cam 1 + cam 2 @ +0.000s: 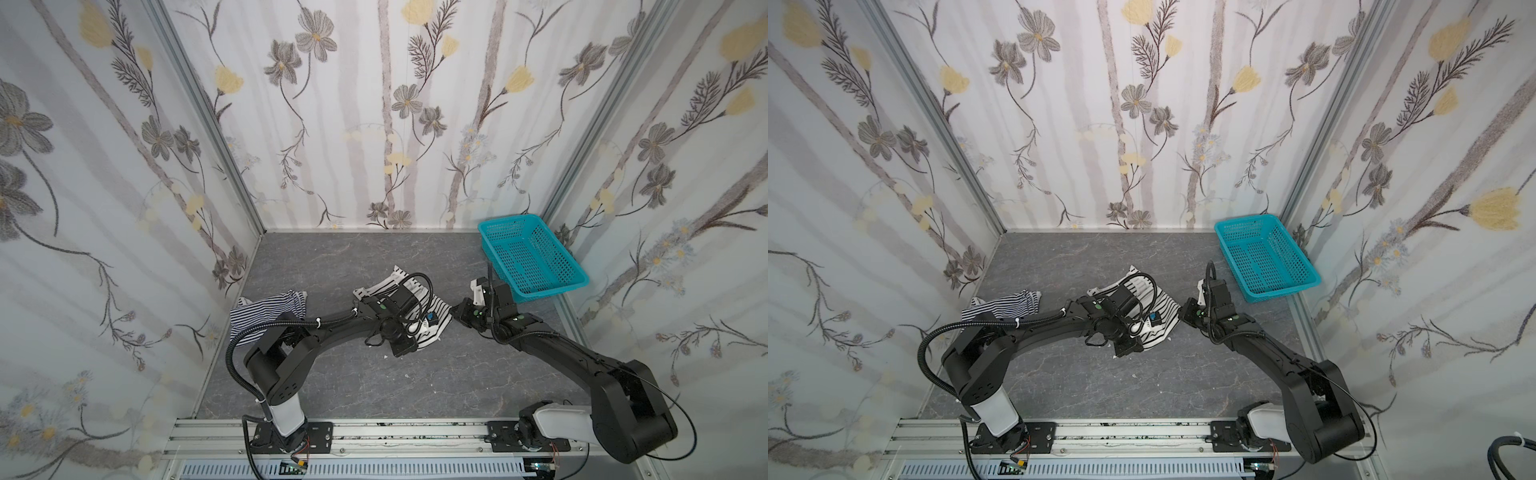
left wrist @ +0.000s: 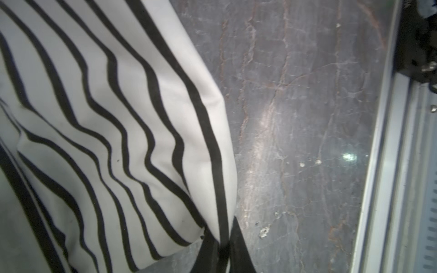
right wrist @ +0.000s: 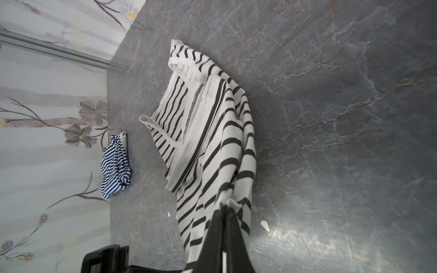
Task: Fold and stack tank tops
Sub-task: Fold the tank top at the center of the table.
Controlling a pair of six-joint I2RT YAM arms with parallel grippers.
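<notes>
Left gripper and right gripper each clench the near edge of the wide-striped top, its length trailing up-frame from the jaws in both top views

Matt cloth top, glossy marbled tabletop

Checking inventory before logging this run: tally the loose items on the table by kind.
Tank tops: 2 (wide black-striped top, fine navy-striped top)
Baskets: 1 (teal basket)
Total: 3
</notes>
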